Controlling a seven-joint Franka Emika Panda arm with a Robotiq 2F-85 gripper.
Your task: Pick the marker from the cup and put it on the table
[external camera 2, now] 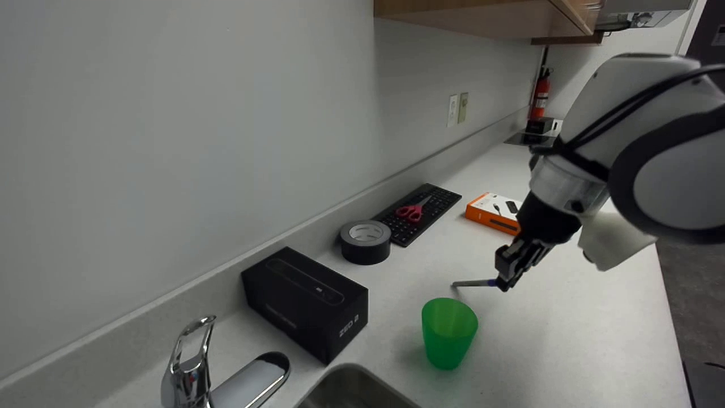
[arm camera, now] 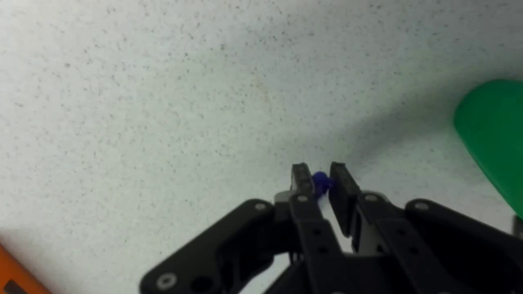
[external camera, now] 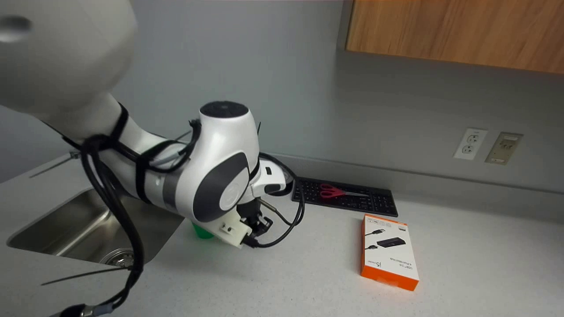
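The green cup (external camera 2: 447, 334) stands upright on the pale grey table (external camera 2: 578, 340). It is mostly hidden behind the arm in an exterior view (external camera: 202, 232), and part of it shows at the right edge of the wrist view (arm camera: 496, 134). My gripper (external camera 2: 506, 277) is outside the cup, beyond it from the sink, low over the table. Its fingertips (arm camera: 321, 181) are shut on the blue end of the marker (arm camera: 320, 183). The marker's grey body (external camera 2: 473, 283) sticks out sideways, nearly level. I cannot tell whether its free end touches the table.
A black keyboard (external camera 2: 399, 229) with red scissors (external camera 2: 412, 212) lies along the wall. A black tape roll (external camera 2: 365, 252) and a black box (external camera 2: 306, 306) stand nearer the sink (external camera: 83, 233) and faucet (external camera 2: 190, 368). An orange-and-white box (external camera: 390, 251) lies on the table.
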